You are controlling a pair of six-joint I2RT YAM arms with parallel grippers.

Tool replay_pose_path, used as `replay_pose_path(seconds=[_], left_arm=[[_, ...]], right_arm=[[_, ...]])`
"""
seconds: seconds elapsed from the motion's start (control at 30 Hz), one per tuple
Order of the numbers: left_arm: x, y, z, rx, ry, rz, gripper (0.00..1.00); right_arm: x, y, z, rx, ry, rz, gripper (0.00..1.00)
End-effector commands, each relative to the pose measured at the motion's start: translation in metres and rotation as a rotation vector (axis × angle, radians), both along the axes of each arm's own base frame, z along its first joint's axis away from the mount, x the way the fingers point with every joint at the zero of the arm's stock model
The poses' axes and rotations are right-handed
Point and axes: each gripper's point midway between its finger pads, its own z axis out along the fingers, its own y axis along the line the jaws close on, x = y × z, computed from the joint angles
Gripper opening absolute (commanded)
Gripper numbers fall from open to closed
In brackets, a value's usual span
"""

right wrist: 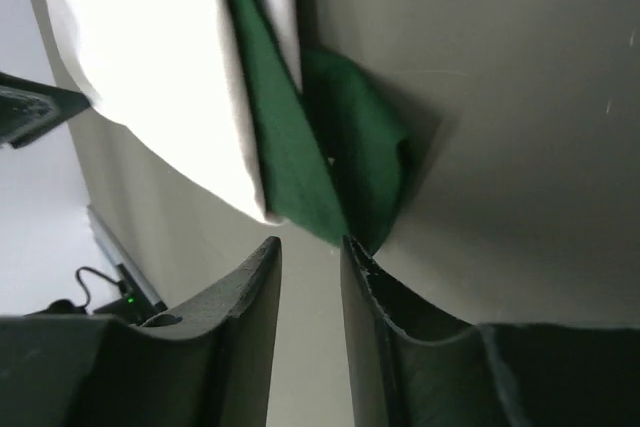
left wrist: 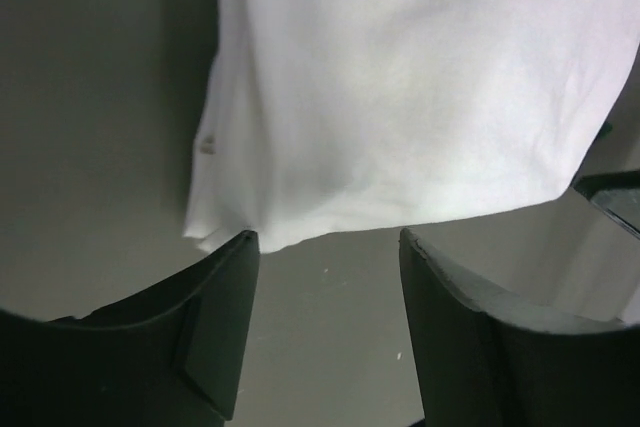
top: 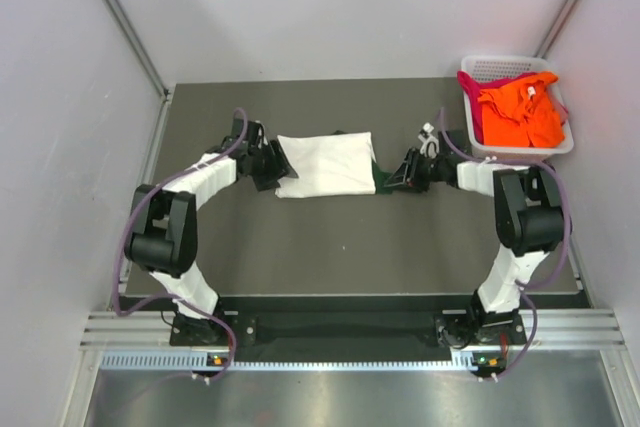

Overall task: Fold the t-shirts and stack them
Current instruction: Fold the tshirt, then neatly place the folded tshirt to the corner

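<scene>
White t-shirt (top: pixel 326 164), folded into a rectangle, lies flat at the middle of the worktop (top: pixel 330 237), dark green cloth (right wrist: pixel 340 147) showing along its 3 o'clock edge. My left gripper (top: pixel 278 165) sits at the shirt's 9 o'clock edge; in the left wrist view its fingers (left wrist: pixel 225 327) stand well apart with only bare worktop between them, and the white hem lies just beyond the tips. My right gripper (top: pixel 395 171) sits at 3 o'clock; its fingers (right wrist: pixel 250 337) are parted by a narrow gap and hold nothing, the green corner lying just past their tips. At 2 o'clock from the folded shirt, a white lattice basket (top: pixel 510 65) holds an orange t-shirt (top: pixel 522 112) over a magenta t-shirt (top: pixel 470 82).
</scene>
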Motion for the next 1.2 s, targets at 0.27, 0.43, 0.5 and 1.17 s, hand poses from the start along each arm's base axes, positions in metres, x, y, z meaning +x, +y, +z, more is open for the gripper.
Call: replay_pose_path(seconds=[0.27, 0.43, 0.5, 1.17], left_arm=[[0.025, 0.042, 0.061, 0.338, -0.150, 0.089, 0.70], [0.045, 0.048, 0.040, 0.416, -0.098, 0.108, 0.73], [0.047, 0.046, 0.027, 0.418, -0.066, 0.095, 0.71], [0.031, 0.059, -0.028, 0.378, 0.041, 0.079, 0.00]], right_arm=[[-0.007, -0.032, 0.061, -0.172, -0.291, -0.053, 0.50], [-0.011, -0.047, 0.065, -0.236, -0.348, -0.118, 0.62], [-0.008, -0.049, 0.069, -0.235, -0.380, -0.132, 0.63], [-0.008, -0.048, 0.063, -0.203, -0.373, -0.136, 0.62]])
